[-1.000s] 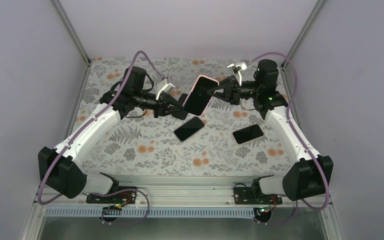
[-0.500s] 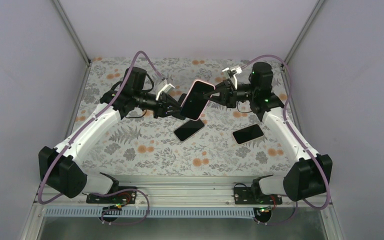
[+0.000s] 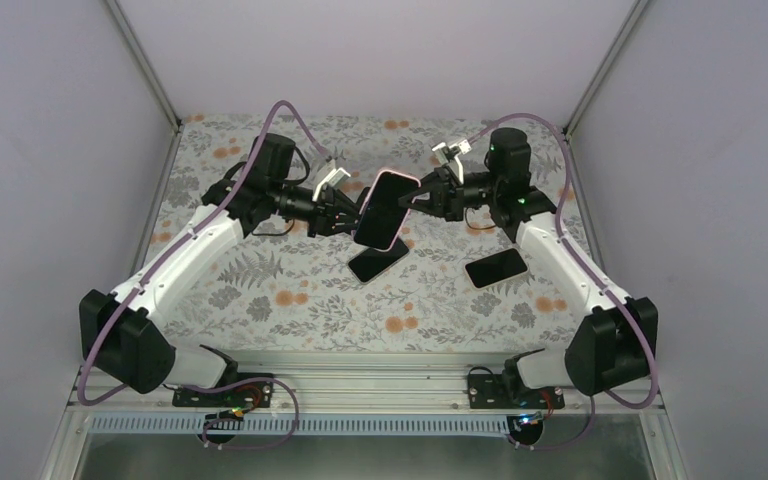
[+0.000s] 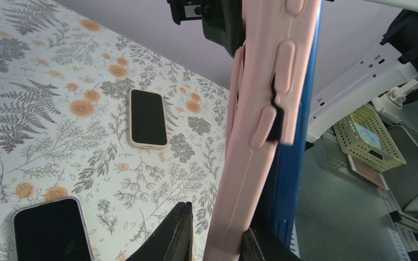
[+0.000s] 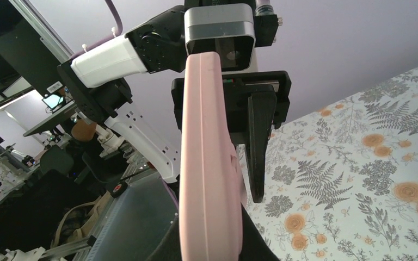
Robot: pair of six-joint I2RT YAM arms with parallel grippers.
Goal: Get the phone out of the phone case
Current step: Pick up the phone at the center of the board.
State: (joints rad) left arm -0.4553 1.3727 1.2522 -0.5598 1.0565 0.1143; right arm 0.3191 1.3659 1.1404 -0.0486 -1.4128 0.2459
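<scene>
From the top camera, I am watching the phone [image 3: 382, 210] in its pink phone case [image 3: 397, 175] hanging in the air between the two tools. The left gripper [image 3: 348, 213] is meeting its lower side and the right gripper [image 3: 423, 194] its upper corner. Over the last second the right arm has been pushing the handset toward the left tool and tipping it steeper. Below both tools, two spare phones [image 3: 378, 262] [image 3: 497, 267] are lying on the floral table [image 3: 260, 290].

Through the left wrist camera, the case is standing edge-on between my left fingers [image 4: 180, 236]. The near finger is showing a sliver of gap to the pink wall, so I cannot tell whether this tool is clamping or only straddling. It looks a touch looser than a second ago. On the far side of the case from that finger, a blue edge [image 4: 294, 136] is showing. I am reading it as the phone's frame starting to lift away from the case.

Through the right wrist camera, the right fingers [image 5: 253, 247] are pressed together on the case edge, which is rising straight ahead of them. Opposite, one left finger is standing just off the pink side.

I am judging the peel as begun but unfinished: the phone is in the case, aloft between the tools.
</scene>
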